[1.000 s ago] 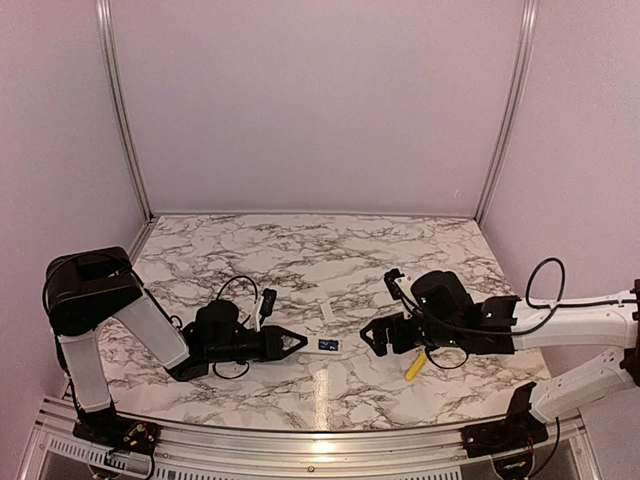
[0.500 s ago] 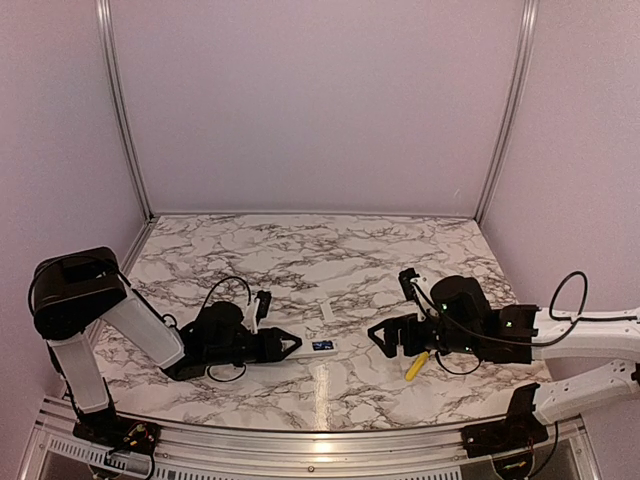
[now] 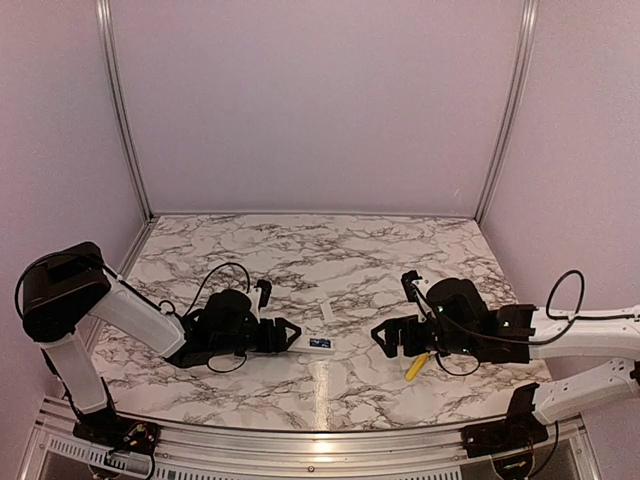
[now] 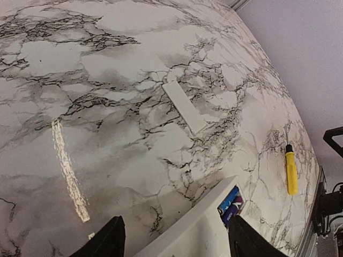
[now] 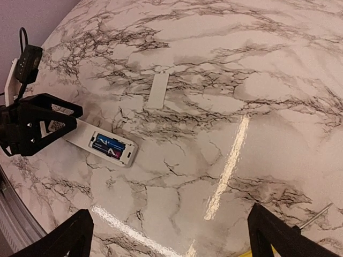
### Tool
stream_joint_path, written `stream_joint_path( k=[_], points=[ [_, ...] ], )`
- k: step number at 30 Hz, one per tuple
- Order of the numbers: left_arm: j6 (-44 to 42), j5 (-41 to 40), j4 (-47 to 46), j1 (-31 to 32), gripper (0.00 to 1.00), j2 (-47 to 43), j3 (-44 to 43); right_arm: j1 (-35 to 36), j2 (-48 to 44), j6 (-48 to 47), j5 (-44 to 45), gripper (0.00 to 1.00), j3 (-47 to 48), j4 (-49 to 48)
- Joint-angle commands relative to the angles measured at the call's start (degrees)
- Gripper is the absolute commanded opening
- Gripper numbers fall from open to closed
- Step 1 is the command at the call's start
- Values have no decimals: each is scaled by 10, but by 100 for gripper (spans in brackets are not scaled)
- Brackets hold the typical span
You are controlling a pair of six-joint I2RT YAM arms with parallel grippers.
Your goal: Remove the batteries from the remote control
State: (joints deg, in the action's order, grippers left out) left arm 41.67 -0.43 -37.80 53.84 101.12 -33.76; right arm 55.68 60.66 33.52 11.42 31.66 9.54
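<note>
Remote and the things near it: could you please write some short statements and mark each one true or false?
1. The batteries sit in the remote. True.
2. The cover lies on the remote. False: it lies on the table, apart from the remote.
3. The right tool holds the screwdriver. False: it is open and empty; the screwdriver lies on the table.
4. The left tool has one finger on each side of the remote. True.

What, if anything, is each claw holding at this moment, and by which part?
The right claw is open and empty. The left claw straddles the remote control at the end far from the batteries; whether it grips cannot be told.
</note>
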Motion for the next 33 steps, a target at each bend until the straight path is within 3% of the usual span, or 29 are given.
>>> stream_joint_path(
  k=[1, 8, 13, 19, 33],
  points=[
    [-41, -25, 55, -13, 69, -18, -19, 5, 28, 33, 42, 99, 29, 69],
    [-71, -56, 94, -37, 81, -55, -18, 5, 60, 79, 74, 99, 54, 118],
    [-93, -100, 118, -49, 99, -103, -7, 5, 69, 103, 84, 95, 69, 148],
    [-118, -130, 115, -53, 99, -130, -10, 5, 73, 152, 101, 90, 88, 200],
    [-135, -63, -10, -54, 97, -119, 21, 5, 77, 266, 80, 72, 49, 232]
  ],
)
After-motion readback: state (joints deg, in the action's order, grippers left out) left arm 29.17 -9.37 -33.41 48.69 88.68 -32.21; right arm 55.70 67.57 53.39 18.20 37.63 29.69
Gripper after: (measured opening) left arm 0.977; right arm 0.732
